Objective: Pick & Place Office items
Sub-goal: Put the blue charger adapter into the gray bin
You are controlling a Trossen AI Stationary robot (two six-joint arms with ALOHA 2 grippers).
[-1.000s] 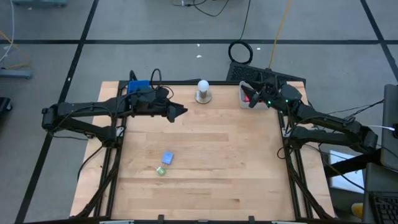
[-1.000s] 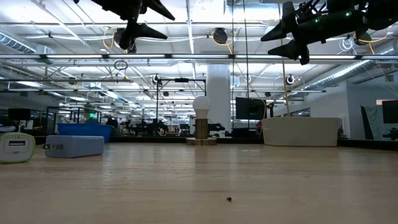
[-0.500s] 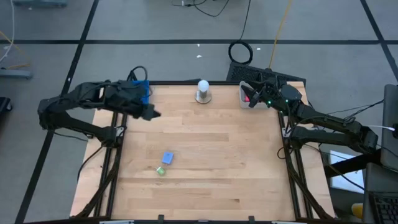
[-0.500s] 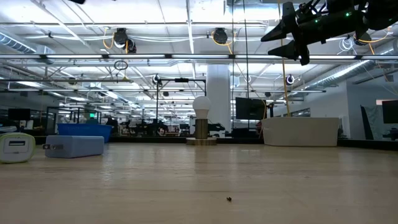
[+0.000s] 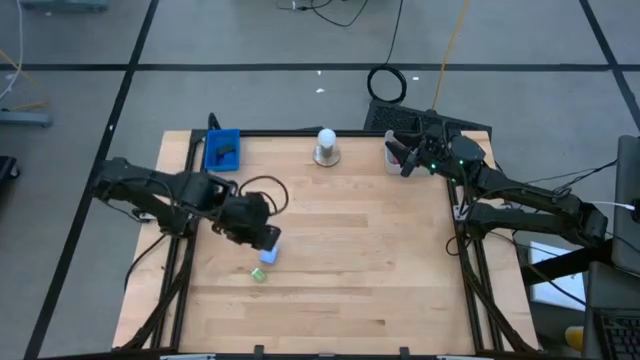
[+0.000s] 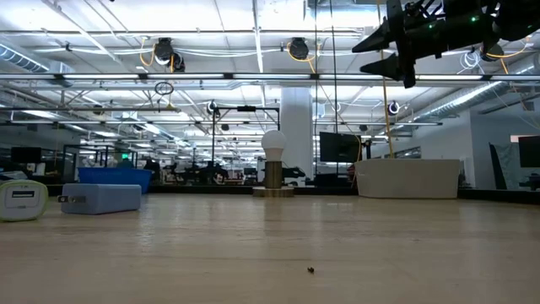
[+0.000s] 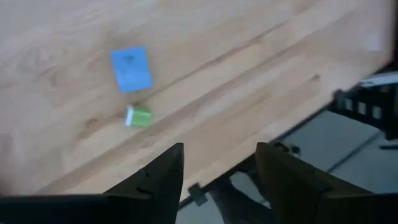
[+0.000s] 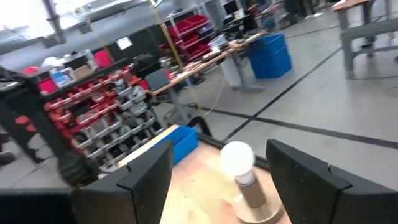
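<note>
Swung down from beside the blue tray (image 5: 221,148) to mid-table: left gripper (image 5: 268,240), fingers (image 7: 163,176) parted and empty, right above the light-blue block (image 5: 268,255). Just beyond, green bit (image 5: 259,274), near but apart. Parked over the far right corner, also parted and empty: right gripper (image 5: 396,154).

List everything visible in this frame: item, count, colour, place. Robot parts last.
Light-blue block: one, light blue, on the table's front-left part.
Green bit: one, green and white, just nearer the front edge than the block.
Blue tray: one, blue, back-left corner, something dark inside.
White ball on a round base: one, white, back edge centre.
Grey tray: one, pale, back-right corner.
Table: one, light wood.
Left hand: open, empty, over the light-blue block.
Right hand: open, empty, above the grey tray.
</note>
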